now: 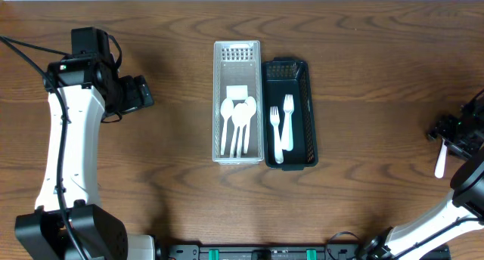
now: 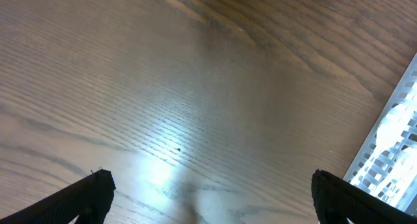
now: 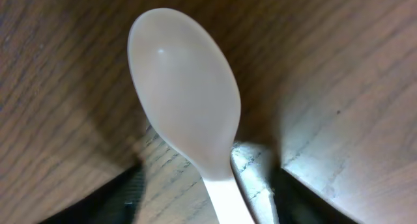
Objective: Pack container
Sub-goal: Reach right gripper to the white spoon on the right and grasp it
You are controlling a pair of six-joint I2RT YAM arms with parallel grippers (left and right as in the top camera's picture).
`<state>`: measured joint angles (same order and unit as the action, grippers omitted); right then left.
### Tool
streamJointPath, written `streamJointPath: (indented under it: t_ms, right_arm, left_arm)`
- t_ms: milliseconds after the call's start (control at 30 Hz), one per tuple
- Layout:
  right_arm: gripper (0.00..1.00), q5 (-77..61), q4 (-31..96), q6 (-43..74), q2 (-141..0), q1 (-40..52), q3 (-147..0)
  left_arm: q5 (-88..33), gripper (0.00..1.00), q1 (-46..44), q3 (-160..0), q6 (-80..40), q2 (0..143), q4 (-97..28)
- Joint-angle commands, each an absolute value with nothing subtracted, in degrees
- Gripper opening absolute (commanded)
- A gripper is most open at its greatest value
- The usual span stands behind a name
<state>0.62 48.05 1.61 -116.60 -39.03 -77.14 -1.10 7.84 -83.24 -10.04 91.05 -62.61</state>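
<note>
A white plastic spoon (image 3: 186, 94) lies on the wooden table at the far right (image 1: 440, 163). My right gripper (image 3: 208, 195) straddles its handle, with a gap showing between each finger and the handle. In the middle stand a white slotted container (image 1: 219, 101) holding several white spoons and a black slotted container (image 1: 307, 116) holding two white forks (image 1: 282, 124). My left gripper (image 1: 142, 94) hovers wide open over bare wood at the left, with nothing between its fingers (image 2: 91, 195).
The white container's edge (image 2: 391, 146) shows at the right of the left wrist view. The left arm's white link (image 1: 72, 154) runs down the left side. The right arm (image 1: 469, 184) sits at the table's right edge.
</note>
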Motion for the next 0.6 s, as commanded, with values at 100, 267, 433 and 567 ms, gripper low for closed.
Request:
streamJointPath:
  t_ms: [100, 267, 433, 567]
  right_arm:
    - [0.41, 0.5, 47.9, 1.9, -119.2, -39.4, -76.3]
    - [0.23, 0.5, 47.9, 1.9, -119.2, -39.4, -76.3]
    - [0.12, 0.5, 47.9, 3.2, -119.2, -39.4, -76.3]
    - [0.01, 0.5, 48.0, 3.2, -119.2, -39.4, -76.3]
  left_arm:
    - [-0.8, 0.98, 8.1, -83.8, -8.9, 90.6, -62.8]
    - [-0.8, 0.98, 8.1, -83.8, -8.8, 90.6, -62.8]
    - [-0.8, 0.98, 8.1, -83.8, -8.8, 90.6, -62.8]
    - [-0.8, 0.98, 8.1, -83.8, -8.8, 90.6, -62.8]
